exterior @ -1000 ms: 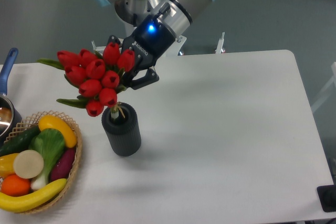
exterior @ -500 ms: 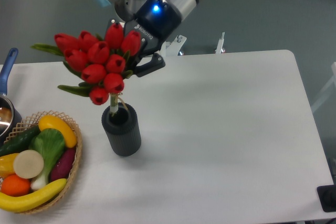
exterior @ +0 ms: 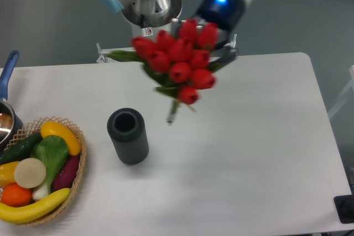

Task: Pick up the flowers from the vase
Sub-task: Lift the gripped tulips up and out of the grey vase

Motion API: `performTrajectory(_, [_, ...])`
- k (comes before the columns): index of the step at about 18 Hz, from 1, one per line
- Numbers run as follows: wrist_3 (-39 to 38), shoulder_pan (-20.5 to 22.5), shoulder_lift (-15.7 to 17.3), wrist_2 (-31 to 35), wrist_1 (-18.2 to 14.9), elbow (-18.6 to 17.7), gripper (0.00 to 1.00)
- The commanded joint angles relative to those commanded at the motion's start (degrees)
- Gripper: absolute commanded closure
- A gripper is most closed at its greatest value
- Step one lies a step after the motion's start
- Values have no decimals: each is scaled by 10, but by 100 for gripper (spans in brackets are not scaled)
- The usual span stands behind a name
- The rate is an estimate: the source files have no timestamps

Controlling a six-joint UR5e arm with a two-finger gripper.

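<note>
The flowers [exterior: 180, 62], a bunch of red tulip buds with green leaves and stems, hang in the air above the white table, clear of the vase, with the stem ends pointing down-left. My gripper [exterior: 218, 53] is behind the bunch at its upper right and is shut on it; the fingers are mostly hidden by the buds. The vase [exterior: 128, 136], a dark grey ribbed cylinder, stands upright and empty on the table, below and to the left of the flowers.
A wicker basket [exterior: 77, 183] with toy fruit and vegetables sits at the front left. A pot with a blue handle [exterior: 6, 75] is at the left edge. The arm's base [exterior: 146, 4] stands behind the table.
The flowers have been lifted fully out of the vase and carried up and to the right with my gripper. The vase stays in place, now empty.
</note>
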Motion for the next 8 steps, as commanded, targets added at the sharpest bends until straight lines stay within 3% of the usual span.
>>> performTrajectory(8, [25,12,-18,3,2,-14,63])
